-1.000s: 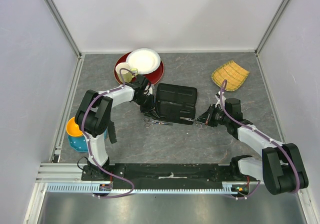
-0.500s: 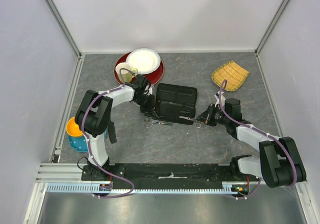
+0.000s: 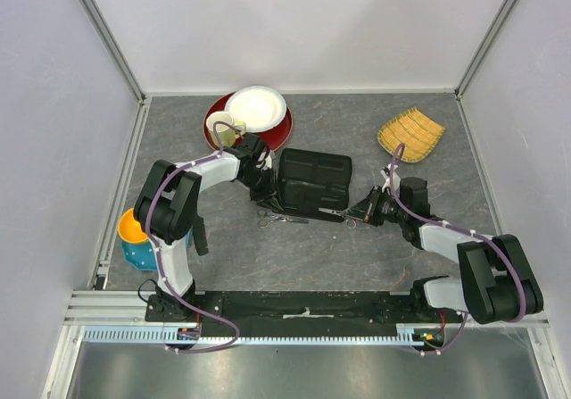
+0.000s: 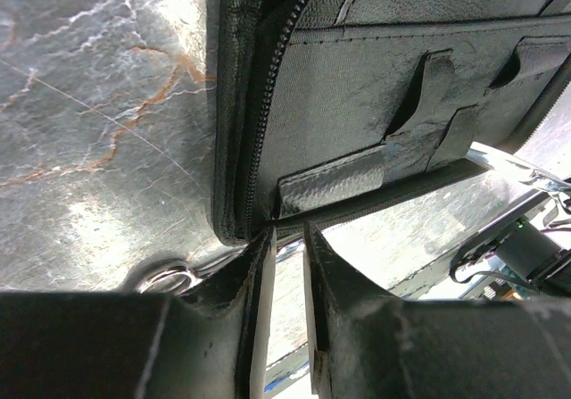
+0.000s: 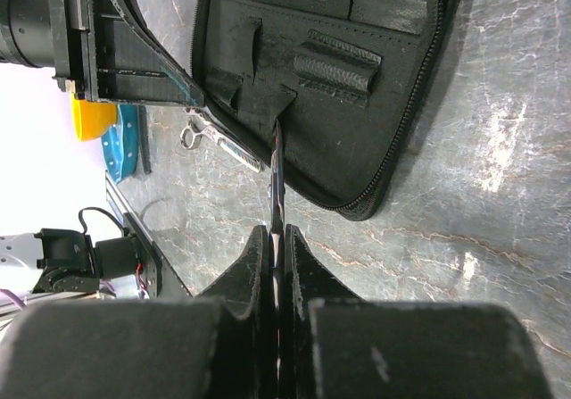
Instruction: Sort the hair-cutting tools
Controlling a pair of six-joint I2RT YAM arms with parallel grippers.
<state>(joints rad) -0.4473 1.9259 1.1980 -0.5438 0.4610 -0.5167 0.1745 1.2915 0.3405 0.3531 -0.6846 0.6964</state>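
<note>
Right gripper (image 5: 277, 231) clamped on thin scissors (image 5: 276, 171), handles hidden, left gripper (image 4: 285, 235) narrowly parted, touching black case (image 4: 357, 104) zipper edge.

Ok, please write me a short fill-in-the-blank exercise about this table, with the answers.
1. The case lies ___, its zipper undone.
2. The right gripper pinches a thin silver tool aimed at this ___ case.
3. The yellow woven tray lies on the robot's ___ side of the case.
4. Loose scissors lie by the case's near edge, toward the robot's ___.
Missing words: open; black; right; left.
</note>
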